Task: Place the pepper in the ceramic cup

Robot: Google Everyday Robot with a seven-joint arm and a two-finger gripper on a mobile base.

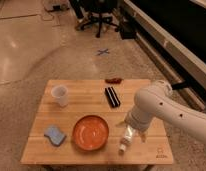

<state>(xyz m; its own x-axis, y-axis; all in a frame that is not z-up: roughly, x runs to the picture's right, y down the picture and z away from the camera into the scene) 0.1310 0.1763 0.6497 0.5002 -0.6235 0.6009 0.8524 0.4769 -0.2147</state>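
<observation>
Though far from pepper point(114, 79) and cup point(60, 95), hand point(128, 128) beside orange bowl point(90, 134).

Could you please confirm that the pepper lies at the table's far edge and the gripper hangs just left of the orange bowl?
Not quite: the camera view shows the gripper just right of the orange bowl, not left. The pepper does lie at the far edge of the table.
</observation>
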